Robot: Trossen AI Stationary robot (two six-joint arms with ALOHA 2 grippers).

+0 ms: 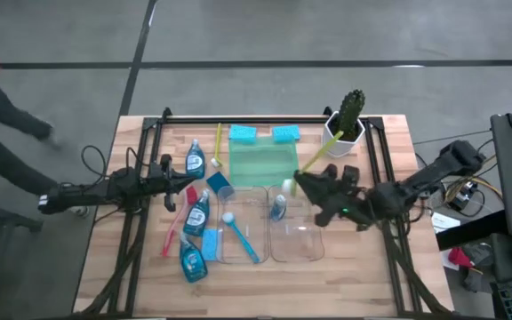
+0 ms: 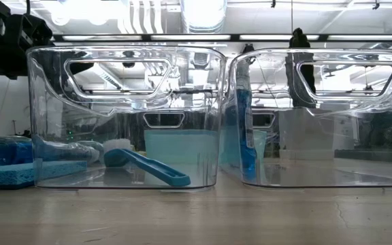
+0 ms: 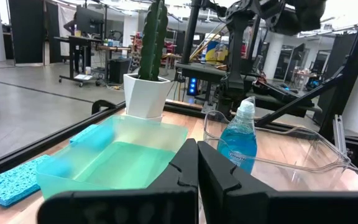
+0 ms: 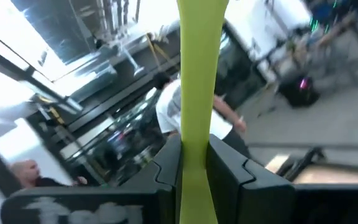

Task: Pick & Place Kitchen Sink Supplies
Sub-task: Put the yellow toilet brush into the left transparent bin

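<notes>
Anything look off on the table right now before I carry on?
One thing: the yellow-green brush in the right gripper is clamped near its head end, so the long handle sticks out toward the cactus but is held well above its pot. Otherwise nothing looks spilled or toppled; the bottle in the right bin stands upright.

yellow-green brush [image 4: 197, 93], blue sponges [image 1: 243, 133] — green tray [image 1: 260, 164]

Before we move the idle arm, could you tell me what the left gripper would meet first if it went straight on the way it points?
Probably the green tray: the shut left gripper points at its near wall. The bottle in the clear bin and the cactus pot lie farther on; depth is unclear.
</notes>
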